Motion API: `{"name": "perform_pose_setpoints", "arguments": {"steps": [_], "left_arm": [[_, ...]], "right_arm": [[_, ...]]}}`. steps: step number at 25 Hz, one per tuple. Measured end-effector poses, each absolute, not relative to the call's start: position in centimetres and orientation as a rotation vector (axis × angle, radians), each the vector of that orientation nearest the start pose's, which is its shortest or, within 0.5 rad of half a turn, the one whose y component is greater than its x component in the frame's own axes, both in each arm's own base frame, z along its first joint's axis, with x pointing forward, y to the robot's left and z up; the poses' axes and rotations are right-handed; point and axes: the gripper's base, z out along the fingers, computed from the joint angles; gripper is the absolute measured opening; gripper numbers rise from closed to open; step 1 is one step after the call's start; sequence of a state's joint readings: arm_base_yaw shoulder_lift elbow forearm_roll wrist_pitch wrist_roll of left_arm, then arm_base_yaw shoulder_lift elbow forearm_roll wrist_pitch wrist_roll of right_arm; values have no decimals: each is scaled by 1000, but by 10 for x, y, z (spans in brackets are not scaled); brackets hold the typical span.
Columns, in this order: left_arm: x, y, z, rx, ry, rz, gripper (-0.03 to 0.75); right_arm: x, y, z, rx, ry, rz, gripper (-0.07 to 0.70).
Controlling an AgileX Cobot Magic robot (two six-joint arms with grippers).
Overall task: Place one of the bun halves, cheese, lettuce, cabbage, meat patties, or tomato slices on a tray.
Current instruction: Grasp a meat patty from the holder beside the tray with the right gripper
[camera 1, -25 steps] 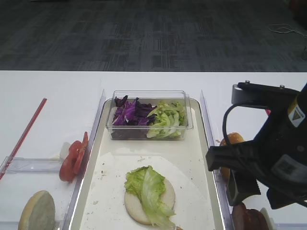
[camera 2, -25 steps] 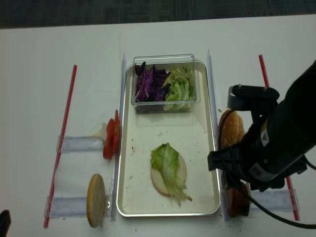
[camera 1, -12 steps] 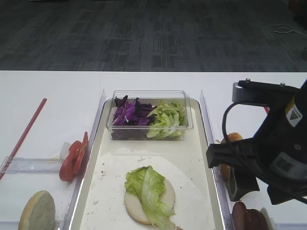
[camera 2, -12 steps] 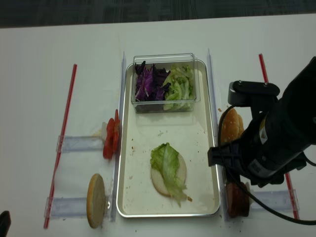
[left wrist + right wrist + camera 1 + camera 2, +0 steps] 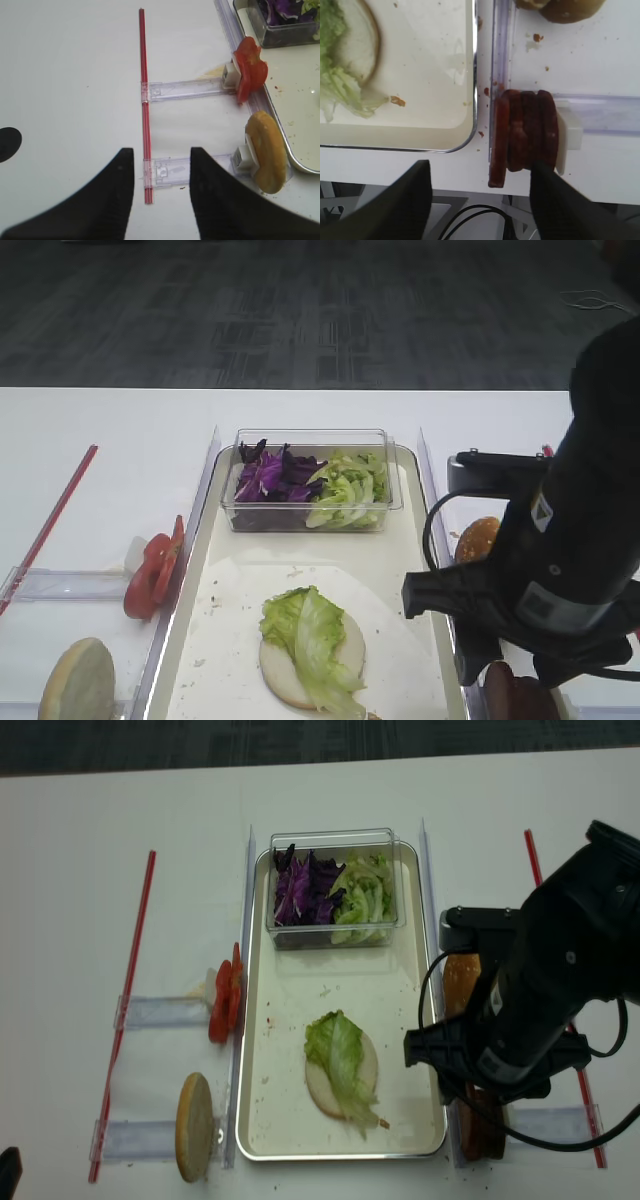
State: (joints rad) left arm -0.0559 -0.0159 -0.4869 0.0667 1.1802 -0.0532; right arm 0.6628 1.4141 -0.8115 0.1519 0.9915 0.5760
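A cream bun half [image 5: 366, 1072] topped with a lettuce [image 5: 335, 1050] leaf lies on the tray [image 5: 243, 1050]. The meat patties [image 5: 522, 132] stand on edge in a clear rack just right of the tray. My right gripper [image 5: 482, 200] hovers open over their near end, its right finger [image 5: 552, 197] overlapping the outermost patty and nothing held. My left gripper [image 5: 162, 200] is open above bare table, left of a standing bun half [image 5: 265, 152] and the tomato slices [image 5: 250, 75]. Cabbage [image 5: 305, 885] and more lettuce fill a clear tub. No cheese is in view.
A sesame bun [image 5: 458, 982] stands right of the tray, behind the patties. Clear plastic racks [image 5: 185, 90] and red strips [image 5: 145, 100] lie on the white table on both sides. The tub [image 5: 335, 840] takes up the tray's far end. The right arm hides part of the patties in both overhead views.
The right arm has swung left and nearer the table's front edge, now standing over the patties. Its jaws stay open. The food has not moved.
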Motion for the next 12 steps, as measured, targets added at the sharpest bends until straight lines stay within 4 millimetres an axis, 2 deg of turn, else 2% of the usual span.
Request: {"name": "perform_pose_setpoints", "arguments": {"steps": [12], "left_arm": [[-11,6,264,-5,2159,18,284]], "right_arm": [[182,156,191,-32,3209,155,391]]}}
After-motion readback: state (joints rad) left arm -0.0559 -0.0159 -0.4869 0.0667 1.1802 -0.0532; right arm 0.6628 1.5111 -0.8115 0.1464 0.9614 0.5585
